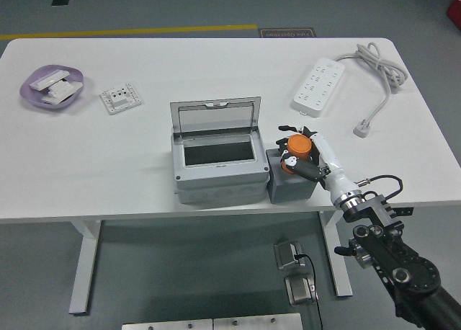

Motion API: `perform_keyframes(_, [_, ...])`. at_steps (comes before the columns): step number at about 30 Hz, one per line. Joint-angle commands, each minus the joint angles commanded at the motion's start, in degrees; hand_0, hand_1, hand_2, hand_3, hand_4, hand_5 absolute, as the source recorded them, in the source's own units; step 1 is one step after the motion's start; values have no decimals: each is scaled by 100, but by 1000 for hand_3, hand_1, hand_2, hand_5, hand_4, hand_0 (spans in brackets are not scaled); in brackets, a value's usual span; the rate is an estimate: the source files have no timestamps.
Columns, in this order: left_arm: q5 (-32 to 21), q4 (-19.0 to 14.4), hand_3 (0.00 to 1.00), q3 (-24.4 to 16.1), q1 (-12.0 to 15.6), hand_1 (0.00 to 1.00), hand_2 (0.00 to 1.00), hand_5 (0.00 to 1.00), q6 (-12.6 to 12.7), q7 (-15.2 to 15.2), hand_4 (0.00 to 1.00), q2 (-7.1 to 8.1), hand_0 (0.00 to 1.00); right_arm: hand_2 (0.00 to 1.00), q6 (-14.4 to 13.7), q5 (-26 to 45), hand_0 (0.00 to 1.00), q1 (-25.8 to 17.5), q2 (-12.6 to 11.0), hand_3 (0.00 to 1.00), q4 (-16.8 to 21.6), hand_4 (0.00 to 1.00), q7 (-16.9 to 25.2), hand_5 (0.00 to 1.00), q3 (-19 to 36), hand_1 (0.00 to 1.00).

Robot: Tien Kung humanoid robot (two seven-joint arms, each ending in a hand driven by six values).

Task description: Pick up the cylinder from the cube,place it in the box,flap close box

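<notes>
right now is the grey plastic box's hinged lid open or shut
Open. The grey plastic box has its clear hinged lid raised behind it, and the dark inside shows, with no orange cylinder in it.

Bright even light, sharp (soft shadows)
</notes>
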Motion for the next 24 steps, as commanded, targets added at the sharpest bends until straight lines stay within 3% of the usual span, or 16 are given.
perform_keyframes(16, [74, 0, 838, 0, 14, 811, 777, 477, -4, 12, 725, -37, 822, 596, -45, -157, 594, 23, -19, 635, 156, 2, 20, 2, 103, 562])
perform_keyframes(24, [82, 0, 838, -7, 18, 811, 777, 477, -7, 24, 725, -45, 822, 599, -238, -651, 603, 214, -150, 634, 658, 2, -202, 2, -115, 574])
